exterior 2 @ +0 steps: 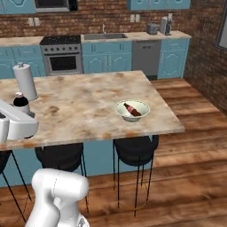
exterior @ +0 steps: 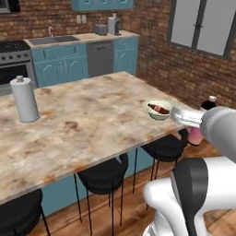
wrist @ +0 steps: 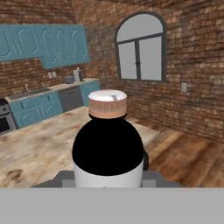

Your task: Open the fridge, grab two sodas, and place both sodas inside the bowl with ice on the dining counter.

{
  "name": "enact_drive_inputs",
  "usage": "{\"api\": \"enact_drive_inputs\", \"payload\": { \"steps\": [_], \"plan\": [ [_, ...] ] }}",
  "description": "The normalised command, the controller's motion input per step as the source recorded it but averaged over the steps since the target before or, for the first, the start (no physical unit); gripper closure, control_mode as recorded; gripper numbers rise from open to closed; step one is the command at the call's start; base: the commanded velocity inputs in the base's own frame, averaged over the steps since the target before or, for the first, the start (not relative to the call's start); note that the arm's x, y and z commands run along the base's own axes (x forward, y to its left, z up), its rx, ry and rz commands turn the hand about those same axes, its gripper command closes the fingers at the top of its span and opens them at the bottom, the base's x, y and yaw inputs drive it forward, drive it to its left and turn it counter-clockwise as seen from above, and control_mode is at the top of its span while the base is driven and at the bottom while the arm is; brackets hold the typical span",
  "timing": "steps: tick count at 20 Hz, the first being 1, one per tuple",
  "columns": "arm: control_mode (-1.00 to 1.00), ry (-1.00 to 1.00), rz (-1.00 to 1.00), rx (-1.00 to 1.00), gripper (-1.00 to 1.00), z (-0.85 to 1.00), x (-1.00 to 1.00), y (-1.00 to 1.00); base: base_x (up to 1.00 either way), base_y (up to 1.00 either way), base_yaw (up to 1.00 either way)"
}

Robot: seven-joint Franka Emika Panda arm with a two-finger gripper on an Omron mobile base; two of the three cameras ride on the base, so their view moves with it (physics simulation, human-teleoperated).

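Holding the pink soda [wrist: 108, 153] by its body, our gripper [wrist: 108, 177] is clamped on it beside the dining counter [exterior: 87, 124]; in the hand view the dark neck and pale cap loom close and cover the fingertips. From the left base view we see the pink body [exterior: 195, 135] peeking below our forearm off the counter's near corner, while the right base view gives just its dark neck and cap [exterior 2: 20, 103] above the arm. We find the dark reddish-brown soda [exterior 2: 132, 109] lying tilted in the bowl with ice [exterior 2: 132, 110] near that corner. Black stools [exterior 2: 135, 149] sit tucked under the edge. A paper towel roll [exterior: 24, 99] stands upright well apart.
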Motion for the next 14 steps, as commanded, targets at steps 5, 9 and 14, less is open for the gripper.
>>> {"api": "enact_drive_inputs", "payload": {
  "steps": [5,9,14],
  "plan": [
    [1.0,0.0,0.0,0.0,1.0,0.0,0.0,0.0,0.66,-0.53,0.41],
    [1.0,0.0,0.0,0.0,1.0,0.0,0.0,0.0,0.64,-0.57,0.41],
    [1.0,0.0,0.0,0.0,1.0,0.0,0.0,0.0,0.51,-0.77,0.33]
  ]
}}
